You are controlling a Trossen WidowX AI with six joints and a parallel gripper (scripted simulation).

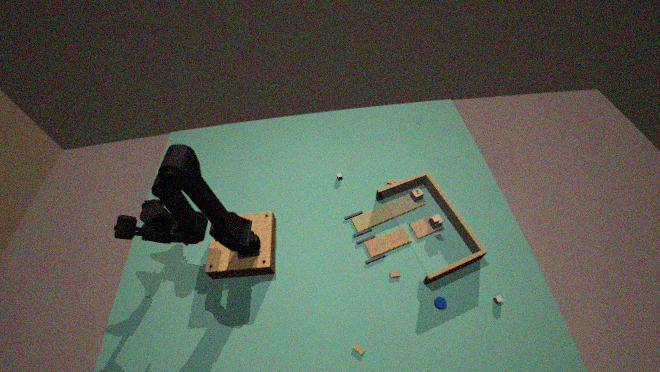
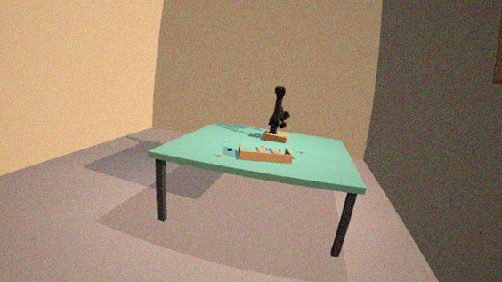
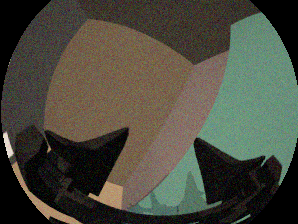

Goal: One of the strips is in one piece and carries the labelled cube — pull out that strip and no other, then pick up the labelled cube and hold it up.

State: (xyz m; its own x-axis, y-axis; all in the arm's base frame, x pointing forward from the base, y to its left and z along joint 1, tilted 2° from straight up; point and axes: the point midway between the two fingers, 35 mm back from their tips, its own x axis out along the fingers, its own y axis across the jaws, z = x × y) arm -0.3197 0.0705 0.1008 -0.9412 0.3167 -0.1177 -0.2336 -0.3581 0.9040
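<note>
A long one-piece tan strip [image 1: 387,212] lies inside a U-shaped wooden fence [image 1: 452,215]. At its far end sits a small cube [image 1: 417,193] with a dark mark on it. Beside it lies a strip in two pieces: a near piece [image 1: 387,242] and a far piece [image 1: 424,228] that carries a paler cube [image 1: 436,219]. Short dark bars [image 1: 353,215] [image 1: 375,259] lie at the strips' near ends. My gripper [image 1: 122,227] [image 3: 162,136] is open and empty. It hangs folded back over the table's left edge, far from the strips. The wrist view shows only floor, wall and table edge.
The arm stands on a wooden base plate [image 1: 265,225]. Loose on the green table [image 1: 310,310] [image 2: 316,169] are two small white cubes [image 1: 339,176] [image 1: 498,299], a blue disc [image 1: 440,302] and tan blocks [image 1: 395,274] [image 1: 358,349].
</note>
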